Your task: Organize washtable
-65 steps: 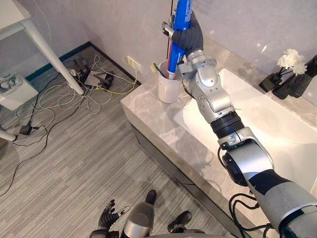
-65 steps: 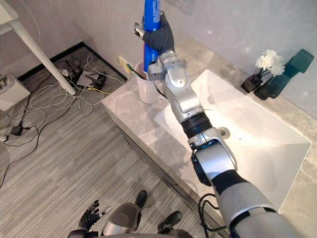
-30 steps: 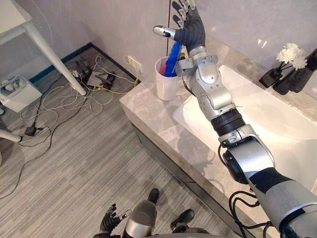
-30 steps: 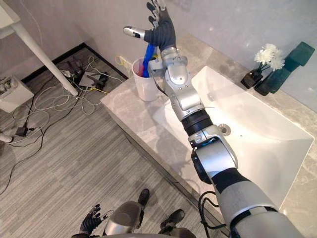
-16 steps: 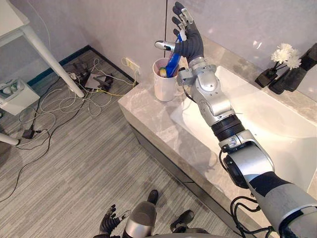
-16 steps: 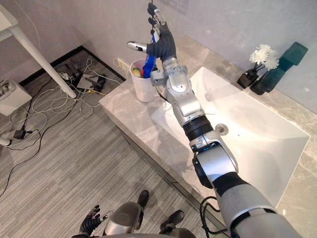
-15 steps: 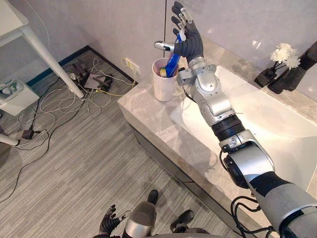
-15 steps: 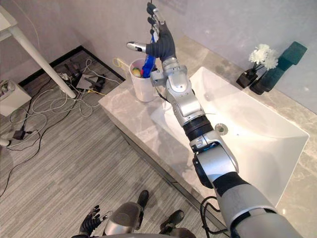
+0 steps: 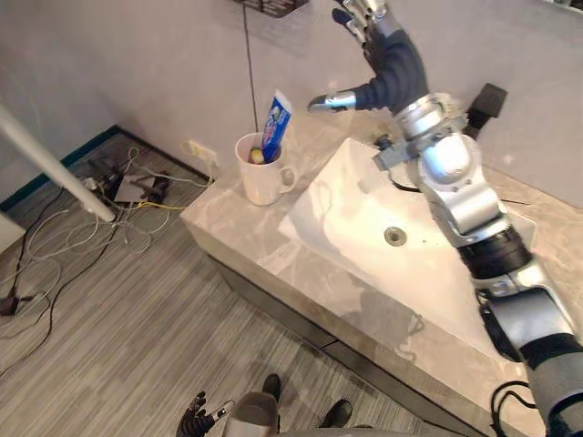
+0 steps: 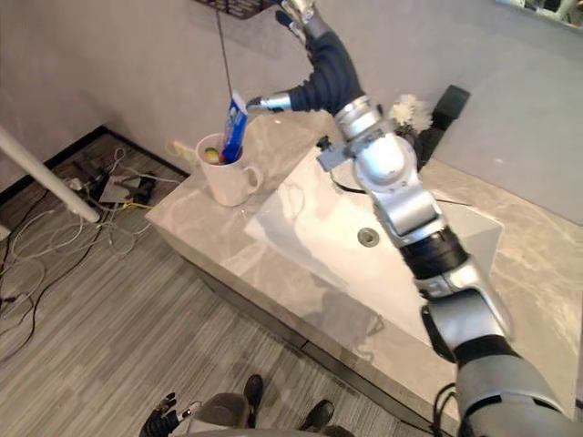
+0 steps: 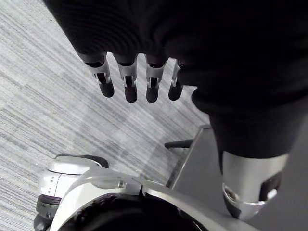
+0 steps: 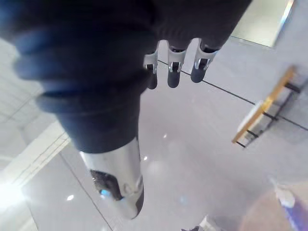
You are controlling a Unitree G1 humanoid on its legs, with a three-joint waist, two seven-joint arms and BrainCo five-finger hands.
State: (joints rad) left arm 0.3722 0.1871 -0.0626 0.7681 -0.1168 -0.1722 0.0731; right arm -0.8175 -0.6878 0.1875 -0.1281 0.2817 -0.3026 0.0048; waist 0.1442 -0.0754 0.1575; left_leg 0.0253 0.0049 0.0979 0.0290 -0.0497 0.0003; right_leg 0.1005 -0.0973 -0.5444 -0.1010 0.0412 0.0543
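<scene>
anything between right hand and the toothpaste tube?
Nothing: in both eye views the open right hand hangs apart from the toothpaste tube standing in the mug, only bare wall behind the gap.

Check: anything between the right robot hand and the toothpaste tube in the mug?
Nothing visible. The right robot hand hangs open above the far edge of the sink, with open air between it and the toothpaste tube, which stands in the mug.
</scene>
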